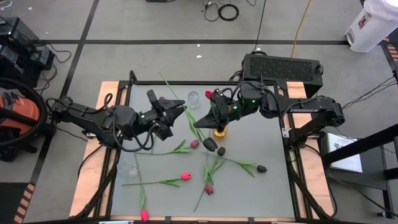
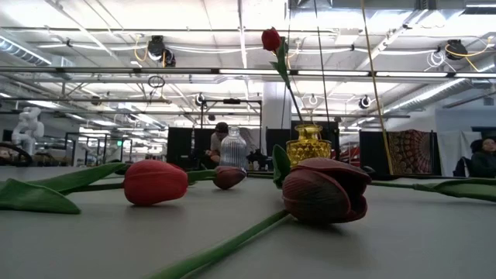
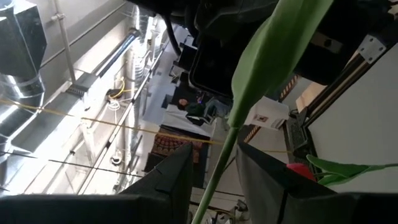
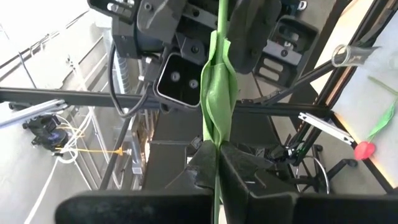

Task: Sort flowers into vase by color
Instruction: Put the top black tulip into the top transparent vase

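A tulip's long green stem [image 1: 175, 93] with leaves hangs in the air between my two grippers, slanting from far left to near right; its dark head shows at the near end. My right gripper [image 4: 217, 148] is shut on it. My left gripper [image 3: 214, 158] is open, one finger on either side of the stem [image 3: 219, 165] without touching it. A red tulip [image 2: 271, 39] stands high, its stem running down to the mouth of the amber vase [image 2: 308, 144]. A clear ribbed vase [image 2: 232, 147] stands to the left of the amber one. My right gripper pinches the stem between its two fingers where a folded leaf [image 4: 217, 127] lies along it. The fingers come level from the table's right side and lie across the stem. The stem is lifted clear of the table and lies about level.
Several tulips lie on the table nearer than the vases: a red one [image 1: 185, 177], a maroon one [image 1: 194, 144], dark ones [image 1: 209, 144] [image 1: 262, 168], and a red one at the near edge [image 1: 144, 216]. A black box [image 1: 283, 65] stands beyond the far edge.
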### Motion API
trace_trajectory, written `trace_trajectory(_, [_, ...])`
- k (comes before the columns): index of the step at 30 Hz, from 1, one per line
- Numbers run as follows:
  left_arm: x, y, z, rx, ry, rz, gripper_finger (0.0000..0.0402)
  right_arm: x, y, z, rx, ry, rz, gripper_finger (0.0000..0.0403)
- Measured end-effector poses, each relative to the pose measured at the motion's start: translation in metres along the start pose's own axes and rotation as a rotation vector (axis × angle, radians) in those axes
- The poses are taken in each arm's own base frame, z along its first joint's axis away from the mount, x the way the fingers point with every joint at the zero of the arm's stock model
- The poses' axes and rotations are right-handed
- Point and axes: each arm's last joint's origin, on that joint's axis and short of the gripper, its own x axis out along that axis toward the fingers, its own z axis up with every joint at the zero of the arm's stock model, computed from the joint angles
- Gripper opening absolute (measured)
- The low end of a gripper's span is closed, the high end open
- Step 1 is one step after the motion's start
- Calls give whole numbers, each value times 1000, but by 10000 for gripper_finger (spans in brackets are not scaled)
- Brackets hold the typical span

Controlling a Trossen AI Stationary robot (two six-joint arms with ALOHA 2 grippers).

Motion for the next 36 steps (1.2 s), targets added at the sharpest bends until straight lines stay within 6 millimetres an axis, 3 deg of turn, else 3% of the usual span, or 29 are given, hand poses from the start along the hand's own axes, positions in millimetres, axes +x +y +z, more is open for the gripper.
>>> trace_trajectory(27, [0,0,0,0,4,2,126,1,4,-2,-19,28,41,0])
trace_trajectory(36, [0,0,0,0,5,2,37,1,4,-3,-16,29,40,0])
